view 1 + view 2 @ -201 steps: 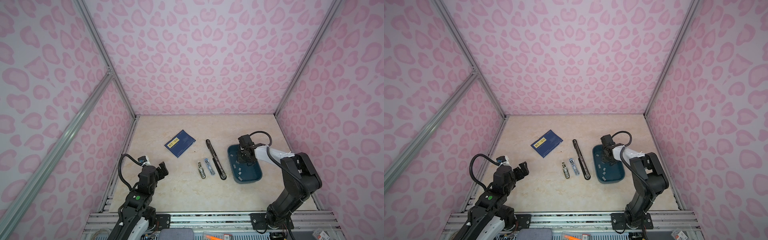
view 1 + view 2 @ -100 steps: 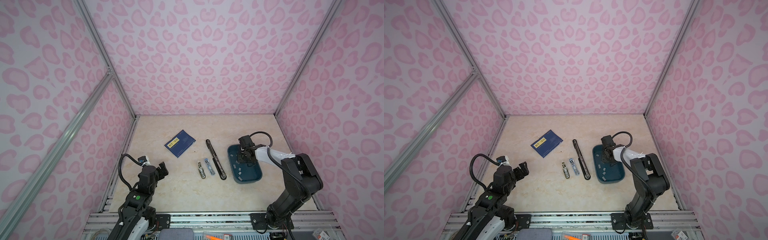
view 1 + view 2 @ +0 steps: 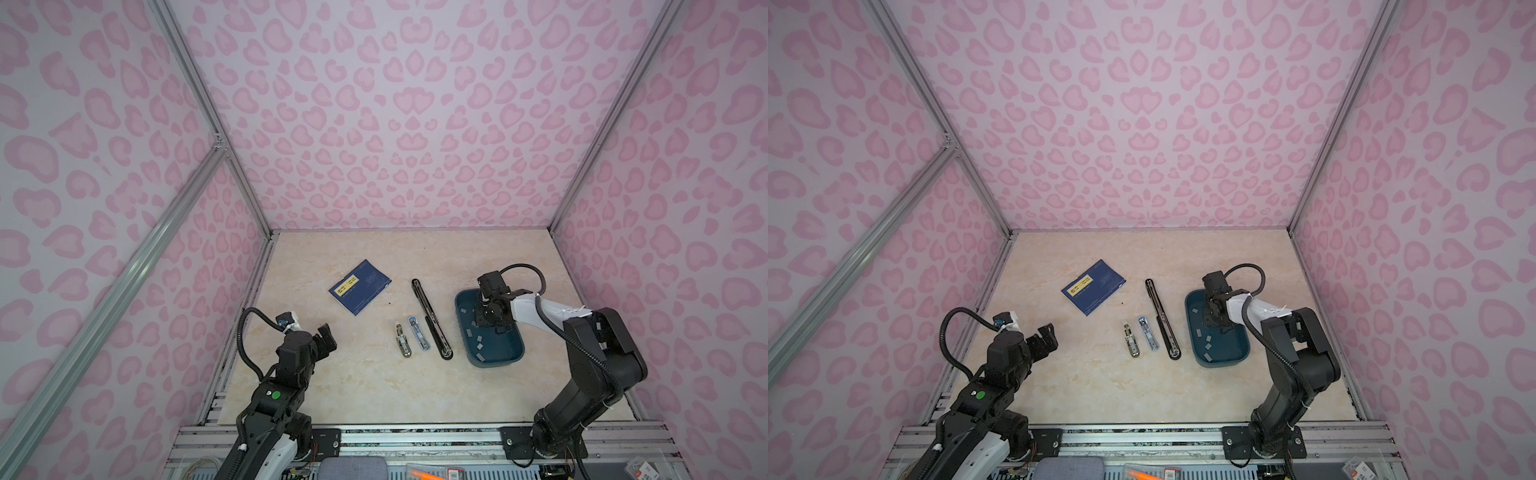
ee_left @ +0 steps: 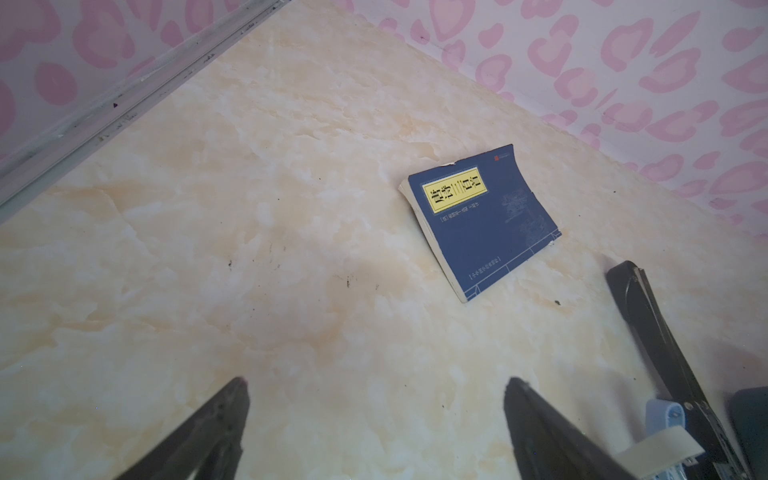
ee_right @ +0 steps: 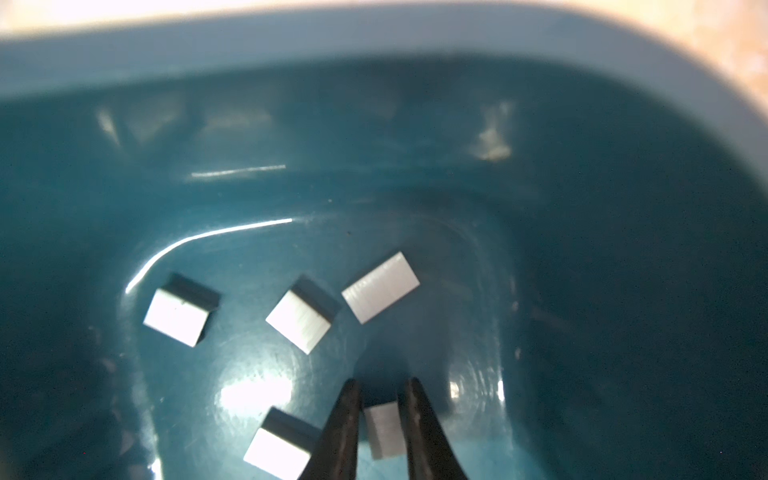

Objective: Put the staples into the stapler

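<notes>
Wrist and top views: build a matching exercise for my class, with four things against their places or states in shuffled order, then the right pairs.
Things
1. blue book
2. staples
3. left gripper
4. right gripper

Places or states
A. jaws narrow, one strip between them
B. closed, lying flat on the table
C. jaws wide apart, nothing between them
D. loose strips in the teal tray

Pairs: 1-B; 2-D; 3-C; 4-A
</notes>
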`<state>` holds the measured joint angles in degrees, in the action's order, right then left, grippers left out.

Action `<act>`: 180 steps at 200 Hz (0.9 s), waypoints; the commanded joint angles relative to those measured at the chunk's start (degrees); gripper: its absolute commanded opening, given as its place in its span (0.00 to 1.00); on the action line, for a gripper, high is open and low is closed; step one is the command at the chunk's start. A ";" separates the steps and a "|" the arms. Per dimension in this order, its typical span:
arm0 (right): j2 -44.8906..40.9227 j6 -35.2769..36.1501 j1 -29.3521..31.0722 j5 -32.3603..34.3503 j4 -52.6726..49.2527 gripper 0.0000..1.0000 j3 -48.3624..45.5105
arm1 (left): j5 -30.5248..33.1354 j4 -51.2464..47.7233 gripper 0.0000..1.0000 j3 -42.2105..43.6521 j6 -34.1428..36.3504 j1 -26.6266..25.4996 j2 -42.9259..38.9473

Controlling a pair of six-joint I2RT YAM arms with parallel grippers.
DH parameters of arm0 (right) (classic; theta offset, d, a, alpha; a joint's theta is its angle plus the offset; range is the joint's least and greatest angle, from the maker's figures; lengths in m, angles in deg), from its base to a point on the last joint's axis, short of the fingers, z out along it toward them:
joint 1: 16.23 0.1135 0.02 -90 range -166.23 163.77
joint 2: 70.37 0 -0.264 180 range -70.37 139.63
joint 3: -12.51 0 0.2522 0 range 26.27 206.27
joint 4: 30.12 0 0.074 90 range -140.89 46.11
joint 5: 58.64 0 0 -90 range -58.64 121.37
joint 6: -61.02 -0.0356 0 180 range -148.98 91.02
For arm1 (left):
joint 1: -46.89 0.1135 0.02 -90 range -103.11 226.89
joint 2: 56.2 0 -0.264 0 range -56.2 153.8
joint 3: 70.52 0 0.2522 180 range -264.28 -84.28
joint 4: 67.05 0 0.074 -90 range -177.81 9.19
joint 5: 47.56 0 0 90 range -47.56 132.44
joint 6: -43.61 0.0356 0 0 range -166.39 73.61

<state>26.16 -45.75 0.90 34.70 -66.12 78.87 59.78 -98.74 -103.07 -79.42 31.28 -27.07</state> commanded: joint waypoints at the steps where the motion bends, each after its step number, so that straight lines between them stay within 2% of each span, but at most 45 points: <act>1: 0.39 0.21 -0.02 -0.43 -1.89 0.18 -0.48 | 0.60 1.23 0.97 -0.16 -0.10 0.02 0.04; 45: 0.18 0.12 -0.05 -0.37 -1.89 0.14 -0.56 | 0.61 1.11 0.97 -0.16 -0.14 -0.01 0.04; 105: -3.19 -0.35 0.05 -0.09 -2.17 0.14 -0.40 | 0.00 1.36 0.97 -0.16 0.10 0.02 0.11; 149: -10.05 -1.00 1.96 1.06 -3.58 0.13 0.35 | -5.73 2.82 0.97 0.22 1.78 -0.02 0.04; 180: -14.34 -1.90 6.30 3.00 -4.86 0.13 1.90 | -8.69 3.09 0.97 0.82 2.36 0.06 -1.41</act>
<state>14.06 -46.48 4.40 35.73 -69.51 79.75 54.43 -98.02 -102.63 -78.20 31.28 -27.64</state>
